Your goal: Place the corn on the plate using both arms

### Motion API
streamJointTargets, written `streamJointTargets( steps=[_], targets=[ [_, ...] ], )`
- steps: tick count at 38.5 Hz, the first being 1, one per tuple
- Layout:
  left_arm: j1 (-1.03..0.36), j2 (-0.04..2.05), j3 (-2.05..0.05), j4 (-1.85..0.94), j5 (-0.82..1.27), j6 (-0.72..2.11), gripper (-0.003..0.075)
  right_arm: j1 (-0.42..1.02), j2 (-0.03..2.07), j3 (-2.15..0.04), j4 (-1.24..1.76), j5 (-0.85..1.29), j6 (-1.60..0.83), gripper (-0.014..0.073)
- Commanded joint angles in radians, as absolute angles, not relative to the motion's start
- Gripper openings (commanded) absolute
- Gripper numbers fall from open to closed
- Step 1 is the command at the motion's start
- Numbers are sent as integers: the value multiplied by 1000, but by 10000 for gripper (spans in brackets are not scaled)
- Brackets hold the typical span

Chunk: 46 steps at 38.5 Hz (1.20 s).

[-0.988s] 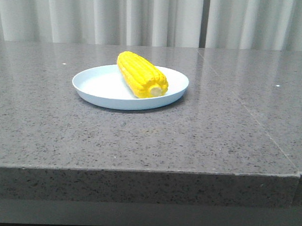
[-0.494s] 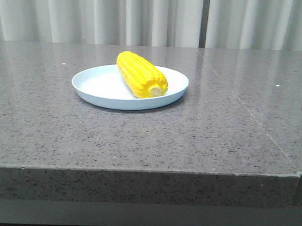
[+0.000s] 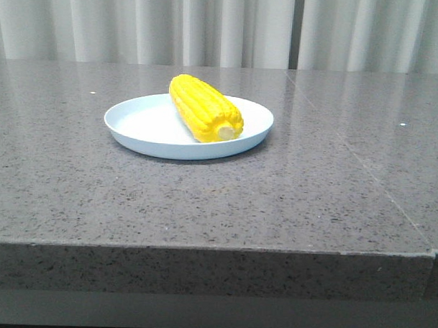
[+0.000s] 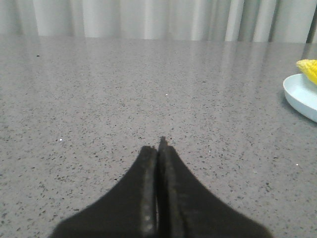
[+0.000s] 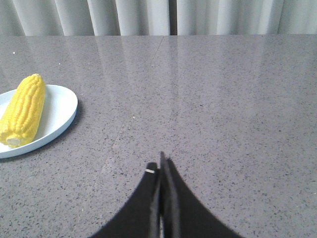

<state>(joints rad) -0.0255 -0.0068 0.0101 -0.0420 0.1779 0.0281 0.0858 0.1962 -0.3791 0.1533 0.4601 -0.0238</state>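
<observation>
The yellow corn (image 3: 205,108) lies on the pale blue-white plate (image 3: 145,122) on the grey stone table, its cream stub end towards the front. Neither arm shows in the front view. In the left wrist view my left gripper (image 4: 159,148) is shut and empty over bare table, with the plate's rim (image 4: 298,94) and a tip of the corn (image 4: 309,68) off at the edge. In the right wrist view my right gripper (image 5: 160,163) is shut and empty over bare table, apart from the plate (image 5: 59,111) and the corn (image 5: 24,110).
The grey speckled table (image 3: 312,182) has a thick front edge near the camera. Pale curtains (image 3: 224,27) hang behind the table. A seam (image 3: 363,165) runs across the tabletop on the right side.
</observation>
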Motion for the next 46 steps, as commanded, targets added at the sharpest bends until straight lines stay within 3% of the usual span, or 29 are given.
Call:
streamJointTargets(
  steps=[1,15,26,36,46],
  targets=[
    [-25,-23,31,-53,101,27,-20,80,207,-404,149,382,-30,-69],
    [-25,-23,31,-53,101,27,-20,80,204,-383,148,340,-30,-69],
    [-25,-23,31,-53,101,27,-20,74,107,-171,115,146,-30,-69],
    [-25,-23,31,-53,101,27,-20,-7,-30,2,115,136,-28,-69],
    [-25,-23,31,-53,101,27,-20,-10,-27,5,116,156,-28,-69]
  ],
)
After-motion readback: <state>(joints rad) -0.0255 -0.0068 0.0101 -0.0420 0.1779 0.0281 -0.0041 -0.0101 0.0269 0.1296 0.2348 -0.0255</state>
